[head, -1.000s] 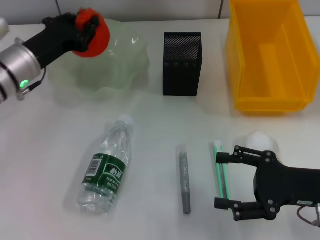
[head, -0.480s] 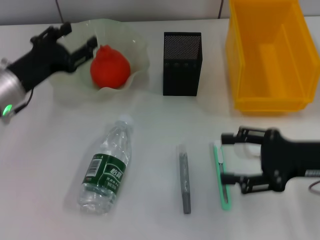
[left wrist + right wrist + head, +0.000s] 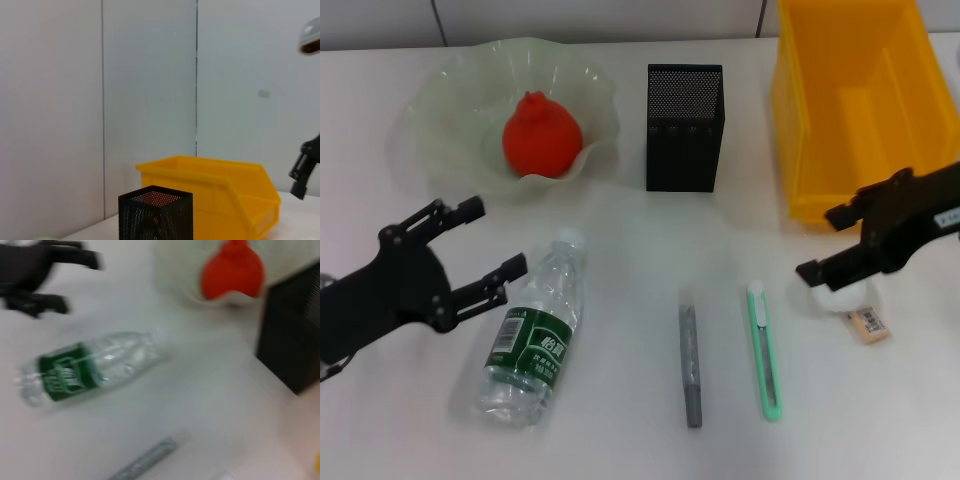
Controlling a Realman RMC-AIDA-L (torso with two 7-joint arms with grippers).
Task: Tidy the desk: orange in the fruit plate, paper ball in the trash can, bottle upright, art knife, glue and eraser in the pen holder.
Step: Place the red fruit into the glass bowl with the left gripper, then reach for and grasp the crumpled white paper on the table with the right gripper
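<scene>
The orange (image 3: 540, 135) lies in the pale green fruit plate (image 3: 440, 90); it also shows in the right wrist view (image 3: 232, 272). The bottle (image 3: 535, 335) lies on its side, cap toward the plate, and shows in the right wrist view (image 3: 90, 370). My left gripper (image 3: 498, 236) is open and empty just left of the bottle's neck. My right gripper (image 3: 820, 243) is open over the white paper ball (image 3: 827, 297), which is partly hidden. The grey glue stick (image 3: 690, 355), the green art knife (image 3: 763, 350) and the eraser (image 3: 867, 322) lie on the table. The black mesh pen holder (image 3: 685, 125) stands at the back middle.
A yellow bin (image 3: 860, 110) stands at the back right, right of the pen holder. The left wrist view shows the pen holder (image 3: 155, 215), the bin (image 3: 220, 200) and my right gripper (image 3: 305, 170) far off. The right wrist view shows my left gripper (image 3: 45, 275).
The left gripper let the orange go into the plate and drew back to beside the bottle. The right gripper moved from the art knife to the right, over the paper ball.
</scene>
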